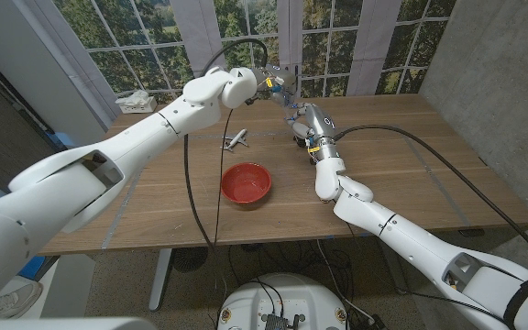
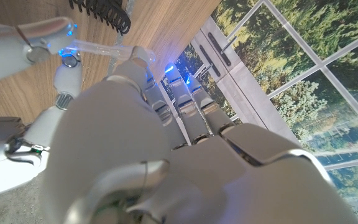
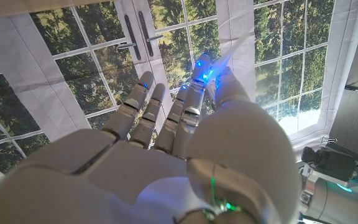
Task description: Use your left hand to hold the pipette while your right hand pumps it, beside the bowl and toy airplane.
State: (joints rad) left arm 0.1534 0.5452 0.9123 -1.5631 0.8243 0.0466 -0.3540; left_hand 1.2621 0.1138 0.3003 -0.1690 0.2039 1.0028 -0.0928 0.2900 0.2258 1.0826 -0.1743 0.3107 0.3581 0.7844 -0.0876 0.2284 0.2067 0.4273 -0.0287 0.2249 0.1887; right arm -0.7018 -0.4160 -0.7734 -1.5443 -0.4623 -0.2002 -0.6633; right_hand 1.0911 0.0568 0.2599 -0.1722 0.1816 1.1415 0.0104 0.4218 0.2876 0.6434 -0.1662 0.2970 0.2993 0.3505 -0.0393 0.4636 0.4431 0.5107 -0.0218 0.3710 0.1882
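We count one red bowl (image 1: 247,183), one toy airplane (image 1: 236,141) and one clear pipette (image 2: 98,50); the airplane lies just beyond the bowl on the wooden table (image 1: 411,165); the pipette is up in the air beyond the airplane, pinched in our left hand (image 1: 269,84), whose arm reaches in from the bowl's left; our right hand (image 1: 305,124) rises beyond the bowl's right, its fingertips (image 2: 72,59) closing on the pipette's end.

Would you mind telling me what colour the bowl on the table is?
The bowl is red, inside and out; it shows best in the head view.
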